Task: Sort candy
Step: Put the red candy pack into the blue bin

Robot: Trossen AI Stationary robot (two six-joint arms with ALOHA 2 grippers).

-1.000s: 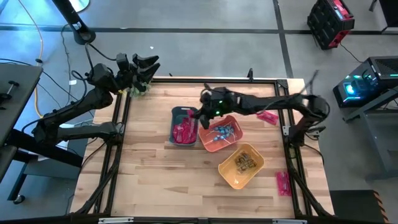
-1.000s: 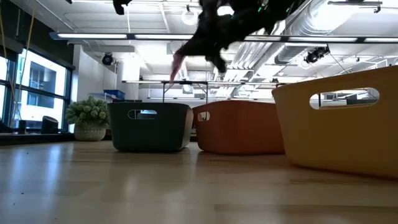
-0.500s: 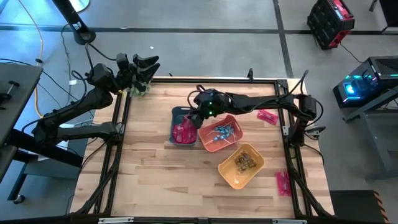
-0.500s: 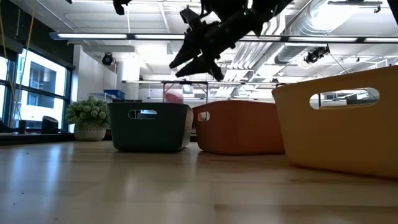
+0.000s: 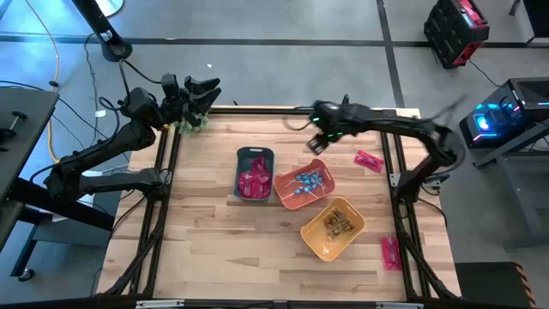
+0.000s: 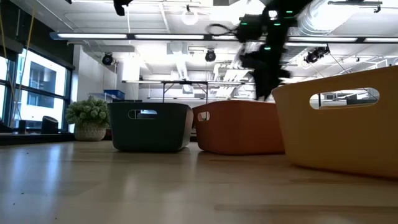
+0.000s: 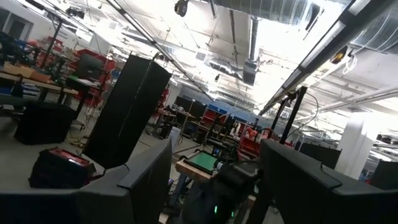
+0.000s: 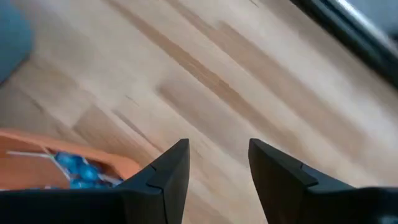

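Note:
The candy is sorted into three bins: pink-red packets in the grey-blue bin (image 5: 254, 174), blue-headed lollipops in the orange bin (image 5: 302, 184) and brown pieces in the yellow bin (image 5: 333, 227). Two loose pink packets lie on the table, one at the right edge (image 5: 369, 160) and one at the near right (image 5: 390, 253). My right gripper (image 8: 217, 155) is open with nothing between its fingers. It hangs above bare wood just beyond the orange bin's far rim (image 5: 316, 137). My left gripper (image 5: 202, 93) waits open above the table's far left corner.
A fuzzy green plant ball (image 5: 187, 124) sits at the far left corner under my left gripper. The three bins stand in a slanting row across the table's middle. Bare wood shows on the left half and along the near edge.
My right gripper held a pink packet above the grey-blue bin and opened, and the packet fell toward that bin. The open gripper then swung toward the table's right and far edges, past the orange bin's far rim.

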